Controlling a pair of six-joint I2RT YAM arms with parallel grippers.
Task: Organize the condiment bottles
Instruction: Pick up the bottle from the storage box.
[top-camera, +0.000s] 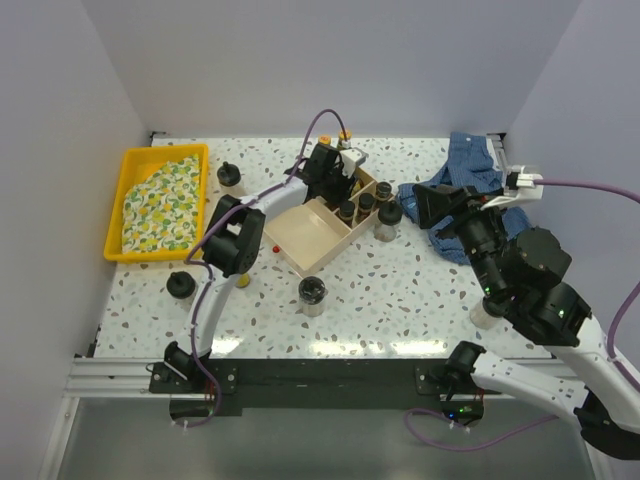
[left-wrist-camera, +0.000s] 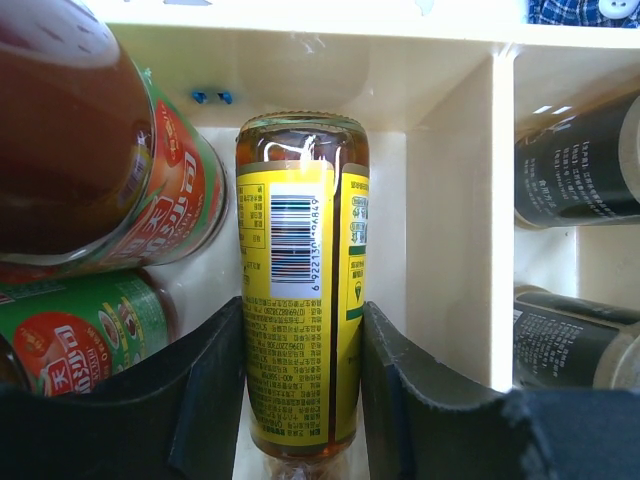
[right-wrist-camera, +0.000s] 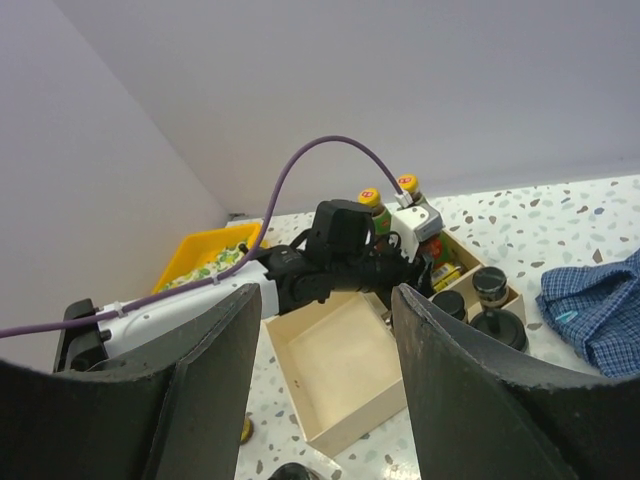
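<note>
inside the far end of the wooden box (top-camera: 316, 236), the left gripper (left-wrist-camera: 303, 325) pinches a yellow-labelled bottle (left-wrist-camera: 300, 240) just beside two red sauce bottles (left-wrist-camera: 120, 200). best to lift it and set it upright, then let go without nudging those neighbours. the right gripper (right-wrist-camera: 325, 300) hangs wide and empty.

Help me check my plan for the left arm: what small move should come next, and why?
Probably keep the left gripper closed and lift the yellow-labelled amber sauce bottle. Its black fingers clamp the bottle's sides, and its base looks already deep in a compartment of the pale wooden divided box, beside two red-and-green-labelled bottles.
</note>
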